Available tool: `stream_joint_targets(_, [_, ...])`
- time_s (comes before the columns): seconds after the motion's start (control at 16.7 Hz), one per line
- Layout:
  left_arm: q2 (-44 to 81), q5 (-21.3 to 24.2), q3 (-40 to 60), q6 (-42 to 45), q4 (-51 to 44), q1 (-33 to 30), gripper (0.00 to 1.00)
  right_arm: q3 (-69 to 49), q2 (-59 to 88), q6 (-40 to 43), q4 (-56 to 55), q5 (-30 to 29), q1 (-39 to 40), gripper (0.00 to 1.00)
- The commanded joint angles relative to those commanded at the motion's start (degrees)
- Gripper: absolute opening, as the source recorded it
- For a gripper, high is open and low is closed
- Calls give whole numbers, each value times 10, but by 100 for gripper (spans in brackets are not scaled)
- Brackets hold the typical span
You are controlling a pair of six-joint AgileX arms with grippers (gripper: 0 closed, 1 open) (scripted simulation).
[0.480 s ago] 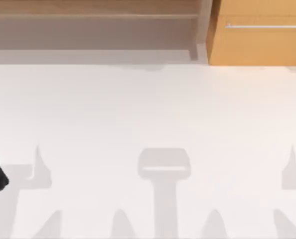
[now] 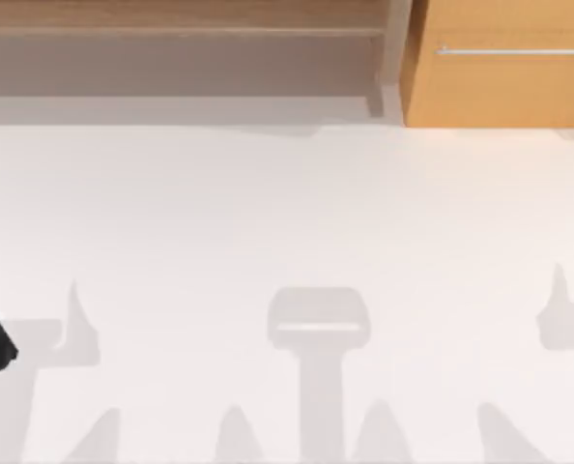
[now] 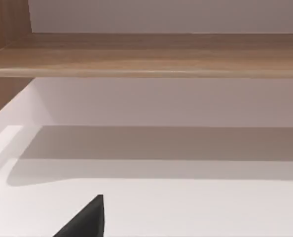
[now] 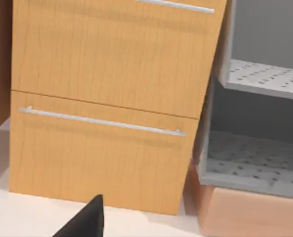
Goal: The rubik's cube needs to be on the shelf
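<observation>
Shelf (image 2: 181, 29) spans the top view's upper left, beyond the white table (image 2: 287, 213). Left gripper (image 3: 85, 222) faces it, right gripper (image 4: 85, 222) faces the drawer cabinet (image 4: 112, 98) at upper right; whether either is open or closed cannot be told.

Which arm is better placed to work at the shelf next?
Probably left. The left gripper faces the shelf and its wooden ledge across bare table, while the right gripper faces the orange drawer cabinet beside a grey rack, to the shelf's right.
</observation>
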State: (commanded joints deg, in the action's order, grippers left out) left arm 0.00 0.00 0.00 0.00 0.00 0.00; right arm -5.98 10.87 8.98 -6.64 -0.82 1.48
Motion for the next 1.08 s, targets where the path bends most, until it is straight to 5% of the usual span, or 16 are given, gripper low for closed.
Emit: stream_joint_targets(1.08, [0, 0, 0, 0, 0, 0, 100, -391, 934, 655, -525, -81, 83, 100])
